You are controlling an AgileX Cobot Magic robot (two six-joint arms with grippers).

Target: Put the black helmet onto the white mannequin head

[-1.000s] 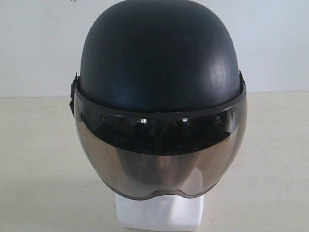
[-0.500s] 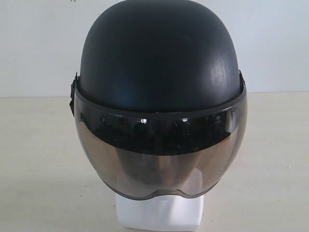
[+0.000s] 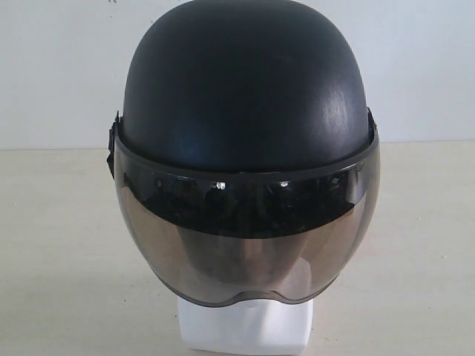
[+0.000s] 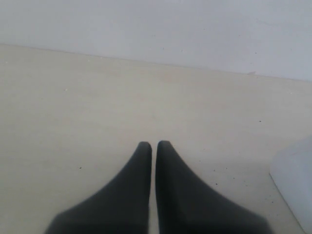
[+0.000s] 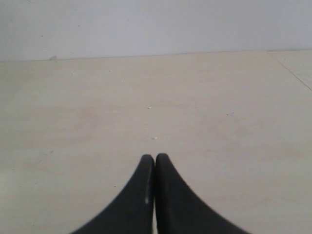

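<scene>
The black helmet (image 3: 241,96) sits over the white mannequin head, filling the exterior view, its smoke-tinted visor (image 3: 245,237) hanging down in front of the face. Only the head's white blocky neck base (image 3: 245,326) shows below the visor; the face is a dim shape behind the tint. Neither gripper appears in the exterior view. My left gripper (image 4: 154,144) is shut on nothing above bare tabletop. A white blurred corner (image 4: 295,180), likely the neck base, lies at that view's edge. My right gripper (image 5: 154,157) is shut too, empty, over bare table.
A pale beige tabletop (image 3: 52,245) runs back to a white wall (image 3: 59,67). In the right wrist view a table seam or edge (image 5: 292,70) crosses one corner.
</scene>
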